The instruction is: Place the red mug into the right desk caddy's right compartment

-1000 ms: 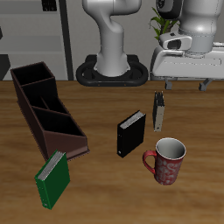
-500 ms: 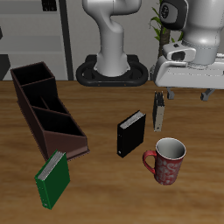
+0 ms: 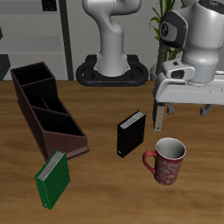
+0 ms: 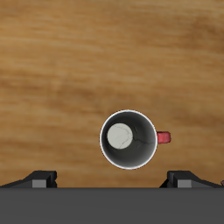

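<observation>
Jaws wide apart, gripper [image 3: 183,109] hovering above the bench [image 3: 105,188], holding nothing. Red mug [image 3: 166,161] upright on the bench just below it toward the front edge, handle at about 9 o'clock in the exterior view. Wrist view looks straight down into the mug [image 4: 129,139]. Brown caddy [image 3: 44,109] well apart across the bench; black book [image 3: 131,134] between them, green book [image 3: 52,180] by the caddy's near end.

red mug [image 3: 166,161] upright on table, right desk caddy [image 3: 46,108] well apart

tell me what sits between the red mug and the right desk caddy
The small black book stands between the red mug and the right desk caddy, seen in the exterior view.
</observation>
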